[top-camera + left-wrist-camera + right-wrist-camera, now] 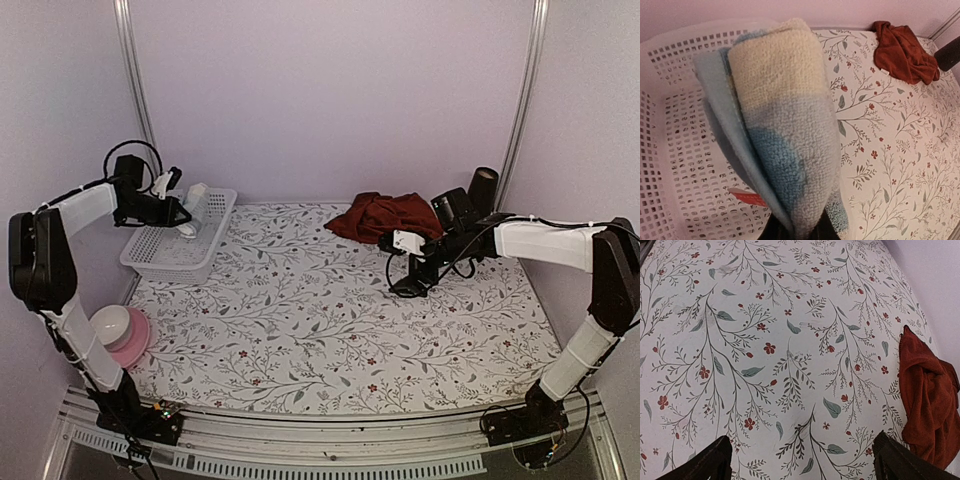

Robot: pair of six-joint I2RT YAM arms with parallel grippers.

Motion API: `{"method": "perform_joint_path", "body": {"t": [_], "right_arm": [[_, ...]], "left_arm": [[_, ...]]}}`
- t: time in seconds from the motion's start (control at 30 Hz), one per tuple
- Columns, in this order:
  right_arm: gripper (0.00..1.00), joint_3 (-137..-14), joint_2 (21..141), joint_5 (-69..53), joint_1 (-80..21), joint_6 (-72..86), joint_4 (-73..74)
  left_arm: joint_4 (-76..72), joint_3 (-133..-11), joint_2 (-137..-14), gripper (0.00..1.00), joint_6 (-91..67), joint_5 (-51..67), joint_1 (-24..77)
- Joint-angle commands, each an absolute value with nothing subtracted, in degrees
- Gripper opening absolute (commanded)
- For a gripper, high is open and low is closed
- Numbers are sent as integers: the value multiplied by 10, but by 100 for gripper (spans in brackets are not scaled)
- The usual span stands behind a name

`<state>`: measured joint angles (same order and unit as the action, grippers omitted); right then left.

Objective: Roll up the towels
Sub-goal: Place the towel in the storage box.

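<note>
- Rolled into a soft, thick cylinder: checked towel (780, 125), pale blue and cream, small red tag (747, 196) low on its side
- Pinched at its lower end by the left gripper (795, 232), fingers narrow and closed on the cloth, above the white perforated basket (170, 262) at the far left of the table
- Crumpled in a loose heap at the far side of the floral table (330, 340): maroon towel (385, 215), not yet rolled
- Low over bare table just beside that heap: right gripper (802, 440), fingers spread wide, holding nothing; contact with the table unclear
- Probably light, limp and floppy, both towels; no stiffness to push against, prone to sagging and unrolling if let go loosely; looped pile likely grippy rather than slippery; nothing fragile
- Best taken, by judgement, at an outer edge or corner of the maroon heap, pinched through a thin layer rather than the bunched middle, then spread flat before rolling
</note>
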<state>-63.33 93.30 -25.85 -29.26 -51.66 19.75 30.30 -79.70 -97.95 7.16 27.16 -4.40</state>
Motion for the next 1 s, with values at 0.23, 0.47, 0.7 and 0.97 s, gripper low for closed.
{"method": "perform_joint_path", "body": {"t": [0.23, 0.47, 0.7, 0.97], "right_arm": [[99, -635, 941, -253, -321, -521, 209], [99, -635, 939, -251, -325, -523, 210], [99, -634, 938, -240, -335, -527, 210], [99, -633, 948, -226, -344, -530, 210]], "left_arm": [[390, -847, -1102, 0, 116, 326, -66], [388, -825, -1121, 0, 115, 363, -83], [380, -782, -1121, 0, 107, 381, -87], [377, -764, -1156, 0, 96, 386, -88]]}}
